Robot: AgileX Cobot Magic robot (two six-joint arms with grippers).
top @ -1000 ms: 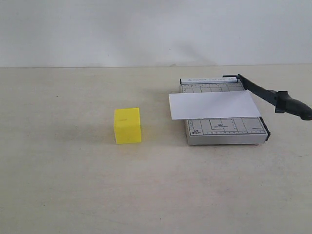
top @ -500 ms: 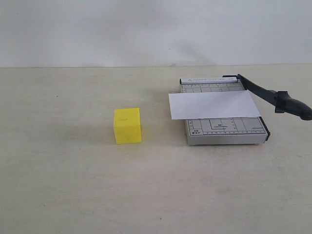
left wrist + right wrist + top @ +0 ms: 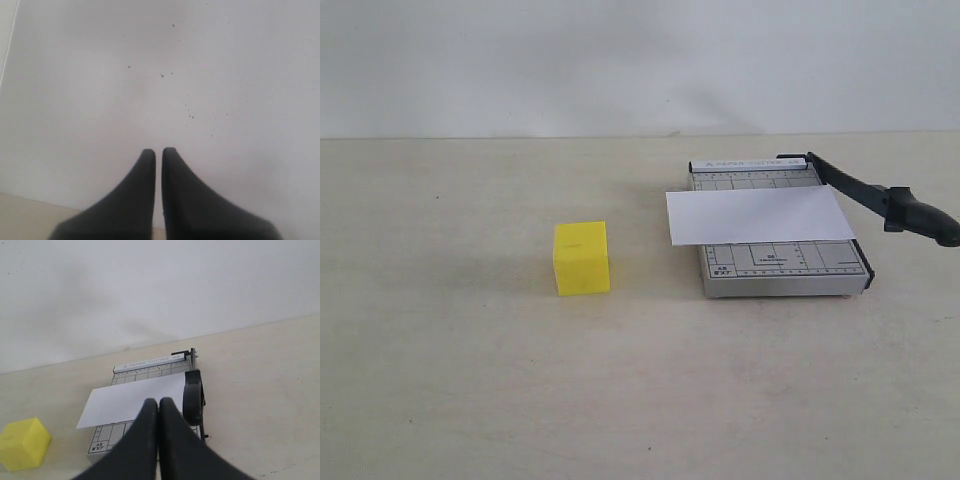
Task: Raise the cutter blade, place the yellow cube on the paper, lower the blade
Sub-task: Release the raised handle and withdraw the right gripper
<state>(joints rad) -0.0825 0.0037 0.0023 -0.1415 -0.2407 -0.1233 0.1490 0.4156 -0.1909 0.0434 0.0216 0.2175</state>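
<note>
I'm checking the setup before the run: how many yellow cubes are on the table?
1. The yellow cube sits on the table, left of the grey trimmer in the exterior view and apart from it. No other cube shows in any view, and none seems hidden.

Check the left gripper (image 3: pixel 158 151) in the left wrist view: its two black fingers (image 3: pixel 132 202) are closed, lying side by side with only a thin seam between the tips. Check the right gripper (image 3: pixel 159 401) in the right wrist view: you see its dark fingers (image 3: pixel 137 445) fully closed, their tips side by side with a thin seam between them.
</note>
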